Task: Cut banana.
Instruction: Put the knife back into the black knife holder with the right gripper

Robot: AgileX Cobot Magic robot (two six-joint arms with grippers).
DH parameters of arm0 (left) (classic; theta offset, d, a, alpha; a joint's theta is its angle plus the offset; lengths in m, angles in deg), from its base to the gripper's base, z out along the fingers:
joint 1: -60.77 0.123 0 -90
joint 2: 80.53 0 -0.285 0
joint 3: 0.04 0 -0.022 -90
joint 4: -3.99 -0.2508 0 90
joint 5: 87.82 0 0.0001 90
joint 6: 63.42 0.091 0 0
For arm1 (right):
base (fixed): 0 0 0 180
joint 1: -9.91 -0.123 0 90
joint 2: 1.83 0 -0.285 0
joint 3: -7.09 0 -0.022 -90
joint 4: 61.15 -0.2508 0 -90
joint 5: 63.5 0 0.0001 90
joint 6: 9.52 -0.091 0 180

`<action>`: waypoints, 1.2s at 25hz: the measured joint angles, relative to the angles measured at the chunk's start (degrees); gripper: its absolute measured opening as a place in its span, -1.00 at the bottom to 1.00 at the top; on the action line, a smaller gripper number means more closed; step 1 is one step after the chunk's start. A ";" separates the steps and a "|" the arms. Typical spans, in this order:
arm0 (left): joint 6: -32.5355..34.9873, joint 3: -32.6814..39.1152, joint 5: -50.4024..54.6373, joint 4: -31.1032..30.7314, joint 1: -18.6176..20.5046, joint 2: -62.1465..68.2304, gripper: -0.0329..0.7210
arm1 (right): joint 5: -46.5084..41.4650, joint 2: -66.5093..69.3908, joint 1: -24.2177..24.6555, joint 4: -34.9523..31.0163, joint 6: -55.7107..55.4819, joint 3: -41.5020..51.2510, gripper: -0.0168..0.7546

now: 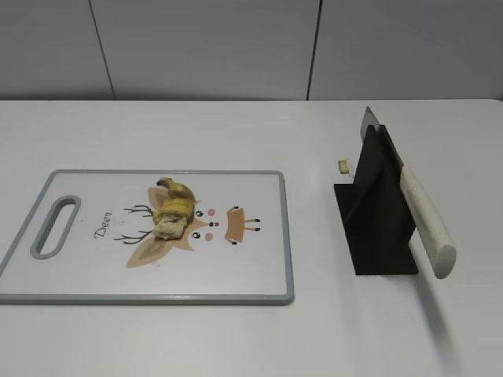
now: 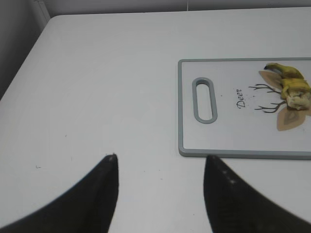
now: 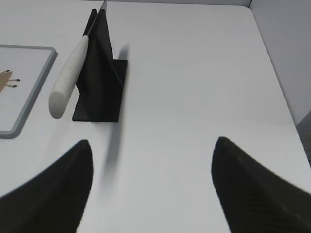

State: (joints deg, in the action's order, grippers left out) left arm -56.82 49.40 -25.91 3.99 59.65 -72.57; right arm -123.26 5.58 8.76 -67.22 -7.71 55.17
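Observation:
A short, partly peeled banana [image 1: 173, 208] lies on a white cutting board [image 1: 86, 267] with a grey rim and a deer picture; both also show in the left wrist view, banana [image 2: 294, 86] and board [image 2: 223, 131]. A knife with a white handle [image 1: 427, 222] rests in a black stand [image 1: 377, 220] to the right, also in the right wrist view, knife [image 3: 68, 82] and stand [image 3: 102, 82]. My left gripper [image 2: 160, 158] is open and empty over bare table left of the board. My right gripper [image 3: 151, 143] is open and empty, nearer than the stand. Neither gripper shows in the exterior view.
A small pale scrap [image 1: 343, 166] lies on the table behind the stand. The white table [image 1: 236, 338] ends at a grey wall [image 1: 236, 47] at the back, and its right edge [image 3: 277, 82] shows in the right wrist view.

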 joint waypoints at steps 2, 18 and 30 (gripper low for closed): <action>0.00 0.00 0.00 0.00 0.00 0.00 0.49 | 0.00 0.00 0.00 0.00 0.00 0.00 0.56; 0.00 0.00 0.00 0.00 0.00 0.00 0.49 | 0.00 0.00 0.00 0.00 -0.01 0.00 0.56; 0.00 0.00 0.00 0.00 0.00 0.00 0.49 | 0.00 0.00 0.00 0.00 0.07 0.00 0.56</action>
State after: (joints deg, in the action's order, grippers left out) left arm -56.82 49.40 -25.91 3.99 59.65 -72.57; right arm -123.26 5.58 8.76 -67.22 -7.65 55.17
